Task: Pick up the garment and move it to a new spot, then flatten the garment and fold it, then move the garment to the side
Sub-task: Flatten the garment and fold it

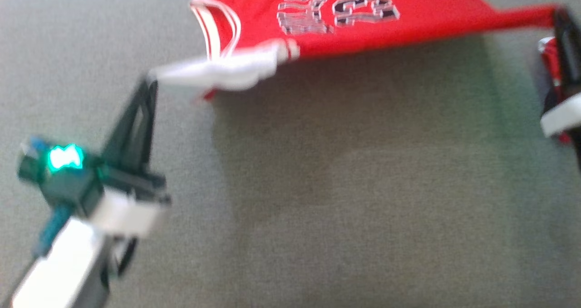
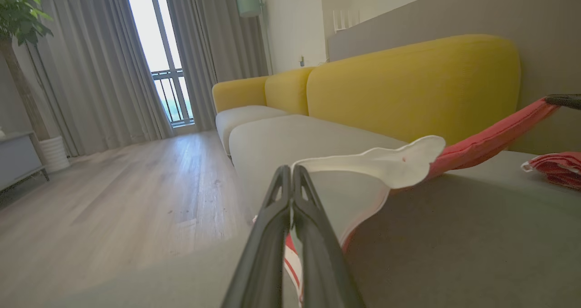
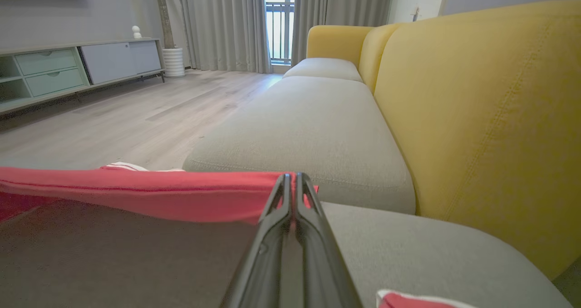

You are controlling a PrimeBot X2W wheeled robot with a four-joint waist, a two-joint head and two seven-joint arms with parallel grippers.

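Long dark jaws, white wrist block (image 1: 129, 212), green light (image 1: 66, 157), pale forearm (image 1: 59, 271)

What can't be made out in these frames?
Head view: lettering on the red garment, motion blur, unreadable.
Head view: garment's far part, cut off by the top edge.
Head view: right gripper, blurred and cut by the right edge.
Right wrist view: red-and-white cloth at the bottom edge, mostly cut off; which part, unclear.
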